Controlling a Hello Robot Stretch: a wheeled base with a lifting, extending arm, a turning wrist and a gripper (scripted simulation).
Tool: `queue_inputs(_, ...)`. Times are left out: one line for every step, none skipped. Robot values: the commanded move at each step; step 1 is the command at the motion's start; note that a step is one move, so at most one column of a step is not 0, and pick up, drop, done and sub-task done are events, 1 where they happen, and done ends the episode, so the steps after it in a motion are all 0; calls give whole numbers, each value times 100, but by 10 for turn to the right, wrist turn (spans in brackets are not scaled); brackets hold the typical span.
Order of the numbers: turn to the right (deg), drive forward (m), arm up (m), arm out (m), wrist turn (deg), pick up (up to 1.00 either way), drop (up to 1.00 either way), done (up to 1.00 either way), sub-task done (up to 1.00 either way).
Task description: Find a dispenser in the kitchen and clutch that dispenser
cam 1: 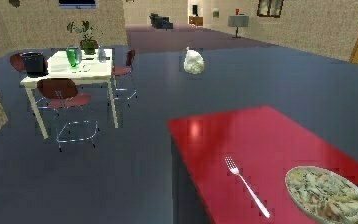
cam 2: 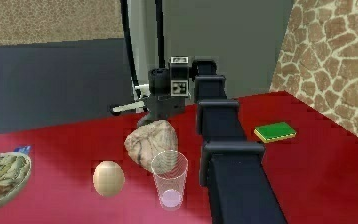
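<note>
A small pale bottle-shaped thing (cam 1: 101,52), too small to be told for certain as the dispenser, stands on a white rectangular table (cam 1: 84,72) at ten o'clock in the forward view. A green bottle (cam 1: 73,57) is near it at its nine o'clock, and a dark box-shaped thing (cam 1: 32,62) sits at the table's left end. Red-seated chairs with chrome frames (cam 1: 65,95) stand around the table, and a leafy potted plant (cam 1: 85,35) rises at its twelve o'clock. A crumpled white bag (cam 1: 194,63) lies on the dark blue-grey floor (cam 1: 137,150) near twelve o'clock. A glossy red counter (cam 1: 227,135) takes the five o'clock corner, bearing a silver fork (cam 1: 245,183) and a plate of pale pasta (cam 1: 332,195). In the arm side view, the dark square-section arm (cam 2: 222,135) rises from six o'clock over the counter, and the gripper (cam 2: 122,106) sits just off centre toward eleven o'clock, its thin fingers pointing to nine o'clock. A crumpled pinkish-brown lump (cam 2: 150,143) lies on the counter at the gripper's six o'clock. Whether the gripper has hold of anything, and how its fingers are set, cannot be told. A clear drinking glass (cam 2: 171,180) stands at the lump's five o'clock, a tan egg (cam 2: 108,177) at its seven o'clock, and a flat green block (cam 2: 276,132) at its three o'clock.
</note>
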Motion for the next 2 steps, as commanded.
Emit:
queue_inputs(0, 0, 0, 0, 0, 100, 0, 0, 0)
queue_inputs(0, 0, 0, 0, 0, 0, 0, 100, 0)
